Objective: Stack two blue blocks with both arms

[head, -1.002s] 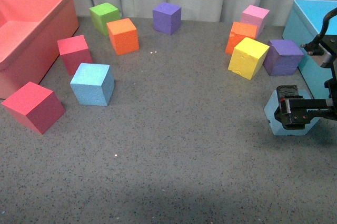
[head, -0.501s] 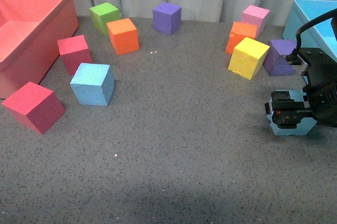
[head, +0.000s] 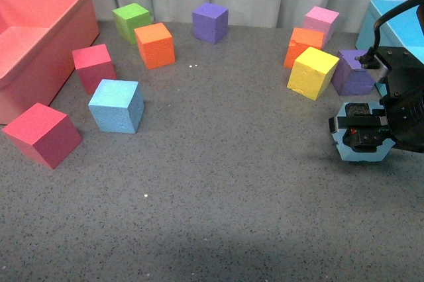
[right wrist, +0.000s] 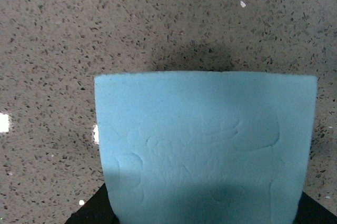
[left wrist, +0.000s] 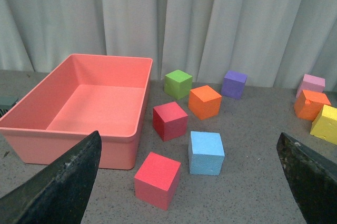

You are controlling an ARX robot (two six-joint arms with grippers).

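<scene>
One blue block [head: 116, 106] rests on the grey table at the left; in the left wrist view it [left wrist: 206, 152] lies ahead between my open left gripper's [left wrist: 190, 182] two wide-apart black fingers [left wrist: 60, 184]. The left arm is out of the front view. My right gripper [head: 358, 131] at the right is shut on the other blue block [head: 349, 151]. That block fills the right wrist view [right wrist: 205, 145], with its shadow on the table behind.
A coral bin [head: 40, 37] stands far left, a turquoise bin [head: 391, 20] far right. Two red cubes [head: 41, 134] flank the left blue block. Green [head: 132, 22], orange [head: 154, 45], purple [head: 210, 22], pink [head: 320, 22], yellow [head: 312, 72] and another purple cube [head: 352, 73] lie behind.
My right gripper has closed on the blue block and shifted slightly left. The left blue block and other cubes have not moved.
</scene>
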